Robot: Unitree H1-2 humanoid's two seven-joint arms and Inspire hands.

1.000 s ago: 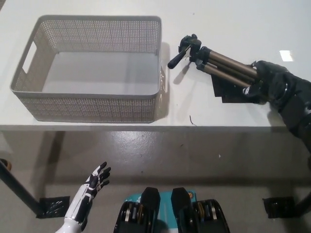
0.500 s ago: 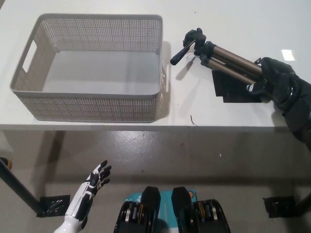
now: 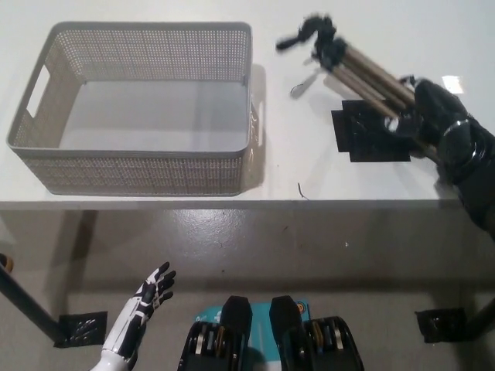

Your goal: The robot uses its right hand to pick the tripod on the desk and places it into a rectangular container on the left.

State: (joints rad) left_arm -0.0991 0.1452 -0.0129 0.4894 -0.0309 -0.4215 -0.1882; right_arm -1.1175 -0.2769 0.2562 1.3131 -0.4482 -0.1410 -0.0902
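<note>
One step done: right hand [image 3: 424, 117] was closed on tripod [image 3: 363, 71] legs, tripod lifted off the counter [image 3: 309, 166], right of basket.
Left to do: carry left, release into empty mesh basket [image 3: 139, 162].
Left hand [image 3: 147, 292]: idle low, fingers spread.

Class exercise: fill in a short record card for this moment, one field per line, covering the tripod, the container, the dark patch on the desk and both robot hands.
tripod: folded, legs gripped in the right hand, head end pointing up-left, apparently raised off the desk
container: grey perforated basket, rectangular, nothing inside, on the desk left of the tripod
black mat: flat on the desk, below the tripod legs
left hand: below the desk edge, open, holding nothing
task stage: tripod grasped, not yet over the container
</note>
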